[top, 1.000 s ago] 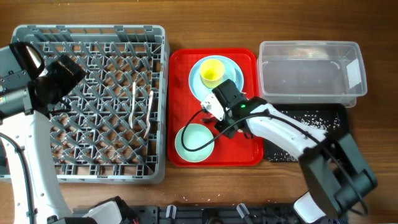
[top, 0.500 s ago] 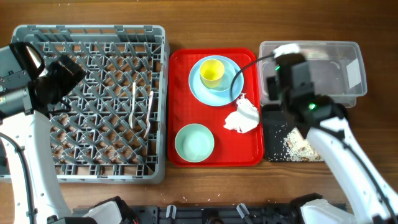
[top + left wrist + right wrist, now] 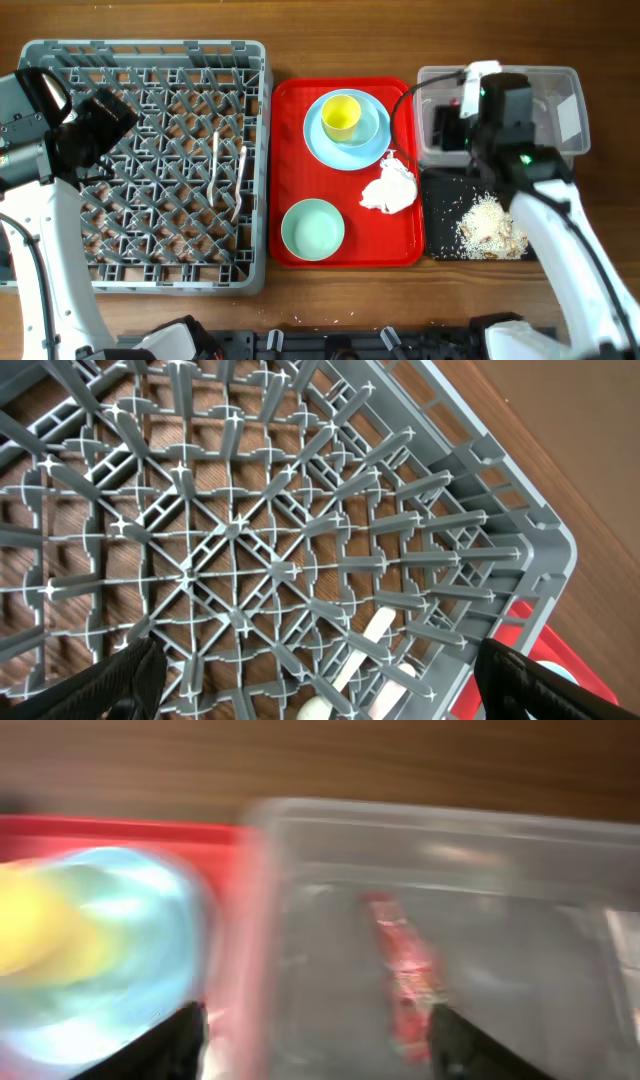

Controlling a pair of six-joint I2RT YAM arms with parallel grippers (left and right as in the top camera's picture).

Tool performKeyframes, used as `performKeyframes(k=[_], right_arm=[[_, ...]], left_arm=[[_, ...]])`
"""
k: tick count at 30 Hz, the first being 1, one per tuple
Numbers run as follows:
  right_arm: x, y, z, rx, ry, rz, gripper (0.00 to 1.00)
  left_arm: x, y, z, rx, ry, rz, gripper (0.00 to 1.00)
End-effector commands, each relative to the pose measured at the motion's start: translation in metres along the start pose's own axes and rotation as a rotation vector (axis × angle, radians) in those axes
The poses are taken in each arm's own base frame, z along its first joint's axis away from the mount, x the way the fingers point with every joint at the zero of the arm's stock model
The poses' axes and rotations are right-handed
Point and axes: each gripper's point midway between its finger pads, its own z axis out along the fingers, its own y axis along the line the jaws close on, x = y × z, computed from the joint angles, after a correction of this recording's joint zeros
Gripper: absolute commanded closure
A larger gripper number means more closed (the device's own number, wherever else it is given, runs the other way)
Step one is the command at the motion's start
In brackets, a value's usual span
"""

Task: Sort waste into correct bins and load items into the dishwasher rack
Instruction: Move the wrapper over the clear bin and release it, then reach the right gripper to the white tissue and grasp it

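Napkin point(image 3: 388, 188) 1 (crumpled), 1 plate point(image 3: 373, 137), 1 cup point(image 3: 340, 116), 2 bowls point(image 3: 313, 229)

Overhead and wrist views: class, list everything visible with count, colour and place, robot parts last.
dishwasher rack: one, grey, far left.
white plastic spoon and fork: two pieces, white, lying in the dishwasher rack's right half.
red tray: one, red, middle.
plate: one, light blue, far end of red tray.
cup: one, yellow, on the plate.
bowls: two, one pale green, near end of red tray, one blue, on the plate.
crumpled napkin: one, white, red tray's right side.
clear tub: one, transparent, far right.
snack wrapper: one, red, in the clear tub.
black tray: one, black, nearer than the tub.
rice scraps: one pile, pale, in the black tray.
left gripper: one, black, open above the dishwasher rack.
right gripper: one, black, open above the clear tub.
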Motion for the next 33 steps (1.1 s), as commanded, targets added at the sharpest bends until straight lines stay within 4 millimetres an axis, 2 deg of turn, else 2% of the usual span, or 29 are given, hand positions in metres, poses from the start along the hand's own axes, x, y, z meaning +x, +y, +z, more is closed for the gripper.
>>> performKeyframes(k=[1, 2, 4, 5, 8, 14, 19, 23, 26, 29, 31, 33], right_arm=[[0.03, 0.113, -0.048, -0.537, 0.122, -0.026, 0.21], [0.047, 0.128, -0.052, -0.557, 0.181, -0.059, 0.21], [0.072, 0.144, -0.052, -0.536, 0.252, -0.11, 0.22], [0.082, 0.145, -0.046, -0.468, 0.271, -0.124, 0.22], [0.096, 0.126, -0.025, -0.205, 0.262, -0.155, 0.21], [0.111, 0.084, 0.016, 0.118, 0.262, -0.24, 0.2], [0.132, 0.084, 0.051, 0.152, 0.33, -0.316, 0.17], [0.158, 0.083, 0.079, 0.17, 0.404, -0.346, 0.15], [0.181, 0.083, 0.09, 0.173, 0.476, -0.329, 0.14], [0.205, 0.115, 0.091, -0.026, 0.569, -0.288, 0.22], [0.209, 0.142, 0.085, -0.183, 0.598, -0.241, 0.37], [0.205, 0.161, 0.08, -0.28, 0.607, -0.213, 0.6]], left_arm=[[-0.003, -0.002, -0.002, 0.013, -0.007, -0.009, 0.0], [-0.003, -0.002, -0.002, 0.013, -0.007, -0.009, 0.0], [-0.003, -0.002, -0.002, 0.013, -0.007, -0.009, 0.0], [-0.003, -0.002, -0.002, 0.013, -0.007, -0.009, 0.0], [-0.003, -0.002, -0.002, 0.013, -0.007, -0.009, 0.0], [-0.003, -0.002, -0.002, 0.013, -0.007, -0.009, 0.0], [-0.003, -0.002, -0.002, 0.013, -0.007, -0.009, 0.0], [-0.003, -0.002, -0.002, 0.013, -0.007, -0.009, 0.0], [-0.003, -0.002, -0.002, 0.013, -0.007, -0.009, 0.0], [-0.003, -0.002, -0.002, 0.013, -0.007, -0.009, 0.0], [-0.003, -0.002, -0.002, 0.013, -0.007, -0.009, 0.0], [-0.003, -0.002, -0.002, 0.013, -0.007, -0.009, 0.0]])
